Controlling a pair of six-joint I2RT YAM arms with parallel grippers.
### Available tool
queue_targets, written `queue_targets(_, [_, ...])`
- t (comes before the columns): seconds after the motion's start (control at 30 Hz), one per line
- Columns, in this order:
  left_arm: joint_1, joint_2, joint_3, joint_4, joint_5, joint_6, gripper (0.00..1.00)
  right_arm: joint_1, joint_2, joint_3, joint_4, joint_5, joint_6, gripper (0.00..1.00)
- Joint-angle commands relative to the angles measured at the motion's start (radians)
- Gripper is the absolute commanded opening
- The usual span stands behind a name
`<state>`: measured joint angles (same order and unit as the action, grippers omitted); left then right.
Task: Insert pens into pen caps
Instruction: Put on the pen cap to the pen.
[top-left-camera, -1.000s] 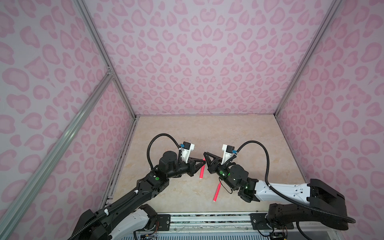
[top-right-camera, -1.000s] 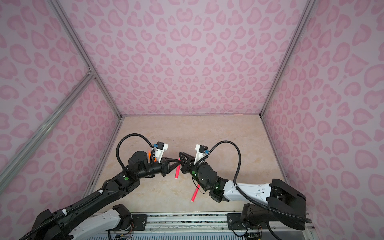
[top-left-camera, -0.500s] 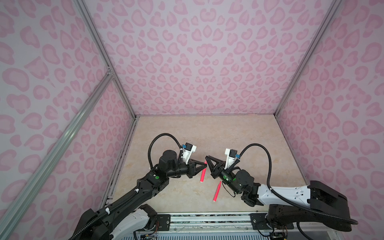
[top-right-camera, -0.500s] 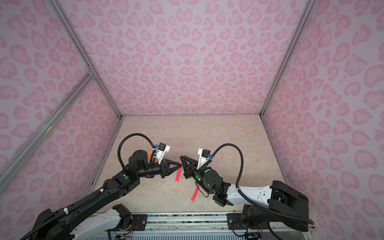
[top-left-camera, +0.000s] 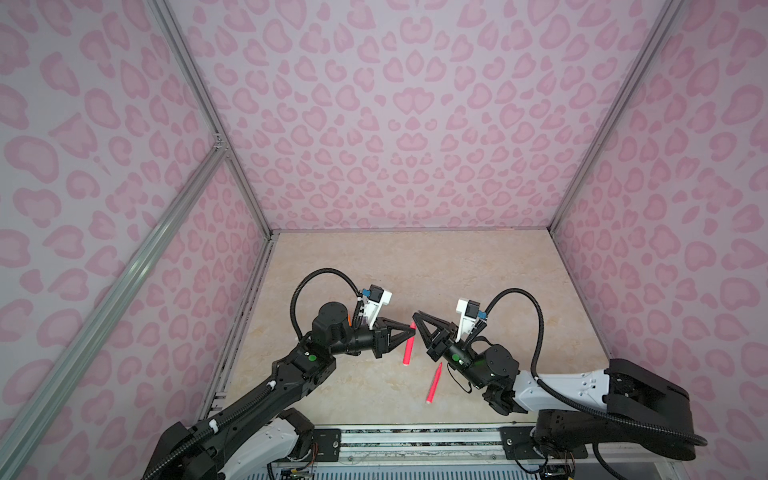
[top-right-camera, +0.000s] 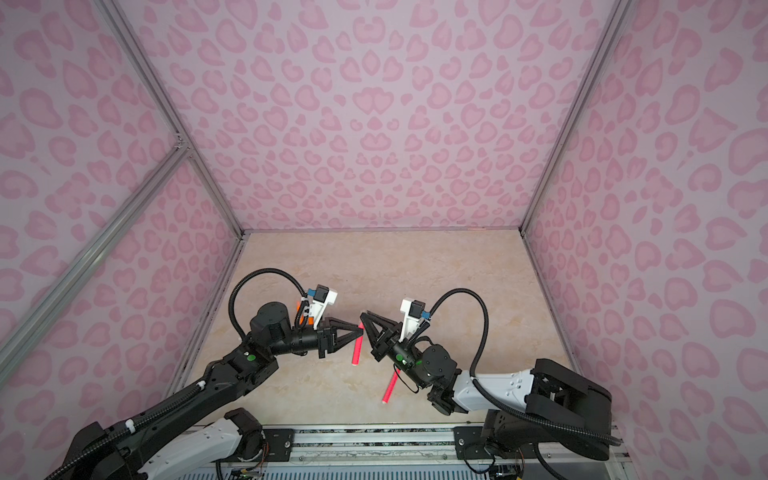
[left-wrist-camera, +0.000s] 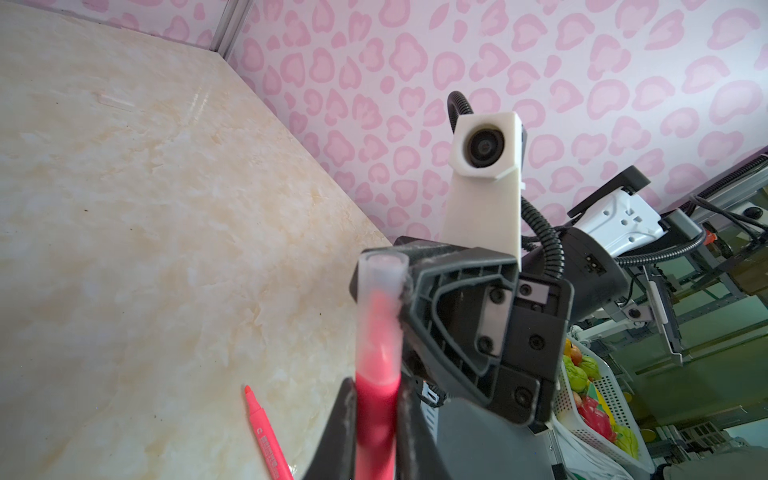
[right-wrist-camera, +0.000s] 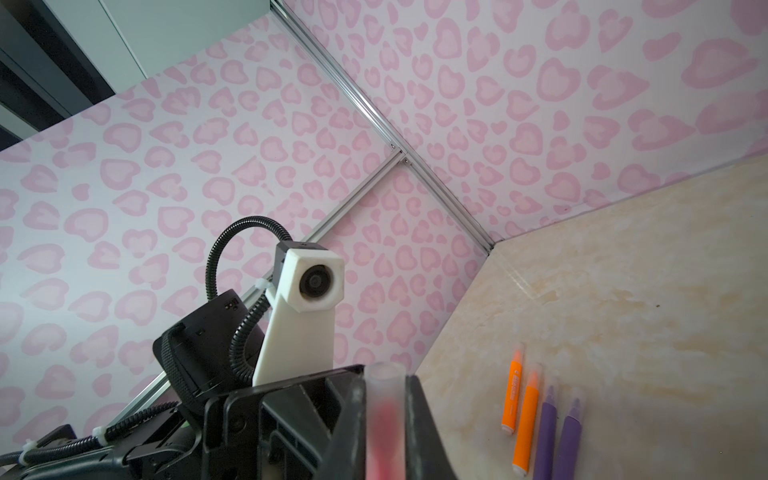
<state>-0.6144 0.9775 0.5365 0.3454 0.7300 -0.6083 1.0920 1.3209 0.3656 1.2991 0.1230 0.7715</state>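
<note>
We see soft, even light and faint shadows. Both top views dim and bend toward their corners. Close to the wrist lenses, the pink pen (left-wrist-camera: 376, 415) and clear cap (right-wrist-camera: 384, 382) blur.

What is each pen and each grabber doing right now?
left gripper: shut on held pink-red pen
right gripper: shut on clear cap, pen tip inside
loose pink-red pen: lying flat, uncapped
orange pens: lying, seemingly capped
purple pens: lying, seemingly capped
</note>
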Motion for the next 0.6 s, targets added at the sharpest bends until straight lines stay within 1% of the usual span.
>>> queue_targets(0.0, [0.015, -0.010, 0.002, 0.124, -0.246, -0.027, 0.03, 0.016, 0.020, 0.004, 0.040, -0.217, 0.011, 0.00])
queue_targets(0.07, [0.015, -0.018, 0.006, 0.096, -0.283, -0.020, 0.03, 0.036, 0.022, 0.022, -0.002, -0.196, -0.005, 0.00])
queue_targets(0.17, [0.015, -0.031, 0.010, 0.046, -0.354, -0.010, 0.03, 0.050, 0.021, 0.051, -0.119, -0.129, -0.003, 0.00])
queue_targets(0.3, [0.015, -0.034, 0.022, -0.012, -0.424, 0.002, 0.03, 0.055, 0.009, 0.060, -0.219, -0.046, -0.003, 0.00])
queue_targets(0.4, [0.015, -0.021, 0.031, -0.010, -0.408, 0.010, 0.03, 0.066, -0.009, 0.082, -0.290, -0.024, -0.025, 0.00])
queue_targets(0.5, [0.014, -0.008, 0.036, -0.003, -0.379, 0.014, 0.03, 0.065, -0.021, 0.086, -0.303, -0.006, -0.039, 0.00])
queue_targets(0.57, [0.013, -0.007, 0.036, -0.007, -0.383, 0.018, 0.03, 0.063, -0.037, 0.091, -0.321, 0.016, -0.044, 0.00])
